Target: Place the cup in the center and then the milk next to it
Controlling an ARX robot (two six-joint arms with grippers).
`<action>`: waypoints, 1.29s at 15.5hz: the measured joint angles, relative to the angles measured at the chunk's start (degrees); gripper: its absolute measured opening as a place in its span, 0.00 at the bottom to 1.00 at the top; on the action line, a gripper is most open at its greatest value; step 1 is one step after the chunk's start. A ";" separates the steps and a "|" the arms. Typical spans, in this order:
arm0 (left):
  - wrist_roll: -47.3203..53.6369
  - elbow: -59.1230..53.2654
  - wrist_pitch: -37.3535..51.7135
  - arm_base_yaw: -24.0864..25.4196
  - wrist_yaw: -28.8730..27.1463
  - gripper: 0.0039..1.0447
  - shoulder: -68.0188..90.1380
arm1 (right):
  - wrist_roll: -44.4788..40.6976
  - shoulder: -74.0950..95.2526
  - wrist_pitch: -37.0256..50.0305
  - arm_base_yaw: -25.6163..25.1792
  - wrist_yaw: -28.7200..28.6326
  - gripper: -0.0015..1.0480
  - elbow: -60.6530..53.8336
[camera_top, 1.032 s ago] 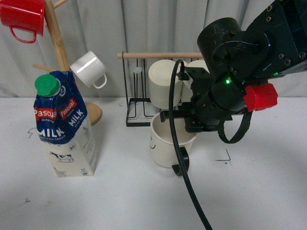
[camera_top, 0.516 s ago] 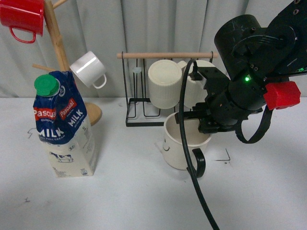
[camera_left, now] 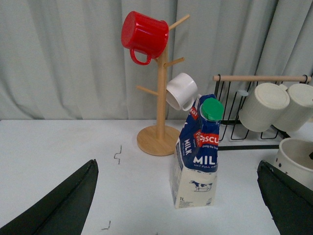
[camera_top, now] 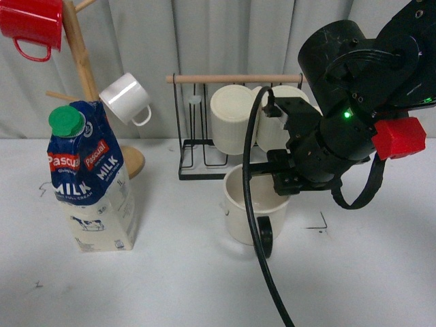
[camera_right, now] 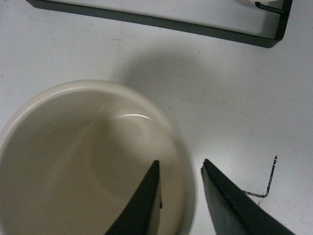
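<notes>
The cup, a wide cream mug with its black handle turned toward me, is near the middle of the white table, just in front of the rack. My right gripper is opening at its right rim; in the right wrist view one finger is inside the cup and one outside, the right gripper straddling the wall. The milk stands upright at the left, blue top, green cap. In the left wrist view my left gripper is open, its fingers wide on either side of the milk, well short of it.
A wooden mug tree behind the milk carries a red mug and a small white mug. A black wire rack at the back holds two ribbed cream mugs. A black corner mark lies right of the cup.
The right gripper carried the cup to the right, then back a little to the left. The cup's handle stayed turned toward the front. The milk has not moved.
</notes>
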 joint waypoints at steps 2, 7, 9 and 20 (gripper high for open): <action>0.00 0.00 0.00 0.00 0.00 0.94 0.00 | 0.00 -0.63 0.22 0.26 0.00 0.43 -0.13; 0.00 0.00 -0.02 0.00 0.02 0.94 0.00 | 2.10 -7.80 4.59 0.17 -5.66 0.96 -3.98; 0.00 0.00 -0.02 0.00 0.02 0.94 0.00 | 3.82 -16.68 11.69 -0.37 -11.61 0.94 -10.29; 0.00 0.00 0.00 0.00 0.00 0.94 0.00 | -4.13 -64.94 55.19 -13.20 9.75 0.02 -64.46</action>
